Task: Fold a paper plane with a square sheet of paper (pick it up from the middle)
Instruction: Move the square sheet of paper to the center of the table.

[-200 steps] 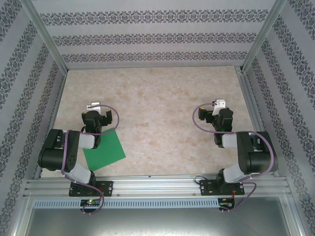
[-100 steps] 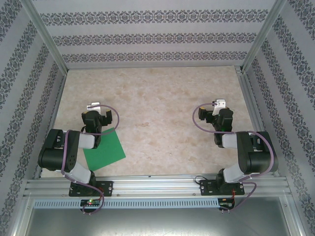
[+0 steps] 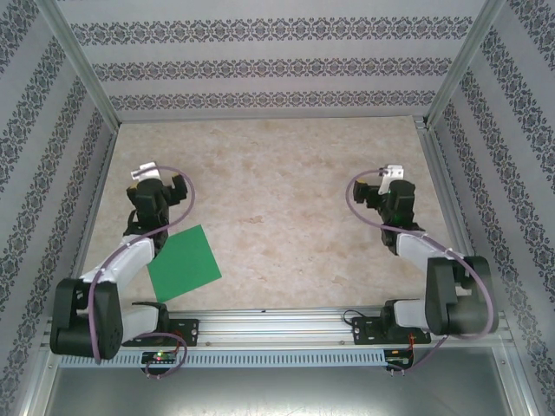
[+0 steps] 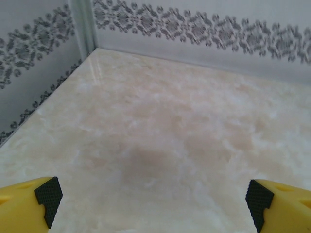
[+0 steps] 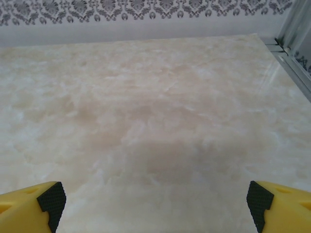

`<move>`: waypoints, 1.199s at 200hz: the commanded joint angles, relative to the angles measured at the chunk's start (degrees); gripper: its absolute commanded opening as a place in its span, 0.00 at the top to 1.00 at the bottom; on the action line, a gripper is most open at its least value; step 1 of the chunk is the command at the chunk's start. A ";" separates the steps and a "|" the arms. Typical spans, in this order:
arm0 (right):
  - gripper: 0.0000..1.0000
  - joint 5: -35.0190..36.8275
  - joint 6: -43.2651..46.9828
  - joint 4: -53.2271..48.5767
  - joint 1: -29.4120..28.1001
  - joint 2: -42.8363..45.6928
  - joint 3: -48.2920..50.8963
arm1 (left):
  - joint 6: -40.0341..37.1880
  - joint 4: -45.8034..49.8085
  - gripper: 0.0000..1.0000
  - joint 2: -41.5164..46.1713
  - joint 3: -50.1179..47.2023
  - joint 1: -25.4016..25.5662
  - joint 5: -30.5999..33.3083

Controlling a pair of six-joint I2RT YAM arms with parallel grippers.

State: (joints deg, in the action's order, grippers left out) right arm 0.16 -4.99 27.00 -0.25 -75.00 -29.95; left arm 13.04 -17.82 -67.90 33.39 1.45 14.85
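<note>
The square sheet of paper (image 3: 183,263) lies flat on the bench (image 3: 286,165), toward its near left corner. The left end effector (image 3: 156,191) stands just behind the sheet, slightly to its left. The right end effector (image 3: 386,198) is well to the sheet's right and farther back. The mounting rail (image 3: 277,325) runs just in front of the sheet.

The square sheet of paper (image 3: 184,263) is plain bright green, unfolded and flat on the desk (image 3: 286,191). It lies rotated slightly, near the front-left edge, beside the left arm.
</note>
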 commanded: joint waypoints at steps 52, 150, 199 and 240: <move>0.02 -15.74 -28.13 -30.16 1.13 4.73 -8.59 | 24.62 26.89 0.00 5.39 4.51 -0.93 -23.77; 0.02 -29.62 -33.25 -28.49 -3.24 4.12 -10.15 | 32.04 51.30 0.00 -7.06 11.41 8.18 -22.63; 0.02 -30.64 -32.74 -29.72 -3.44 7.05 -7.64 | 34.19 52.24 0.00 -7.51 9.82 12.81 -19.81; 0.02 -30.25 -30.87 -33.31 -3.44 9.13 -6.51 | 35.72 44.89 0.00 -11.23 6.13 13.47 -22.66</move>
State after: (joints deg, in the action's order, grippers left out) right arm -29.28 -37.23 -3.60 -3.27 -67.51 -37.67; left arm 46.65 30.52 -76.55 41.69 14.04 -7.07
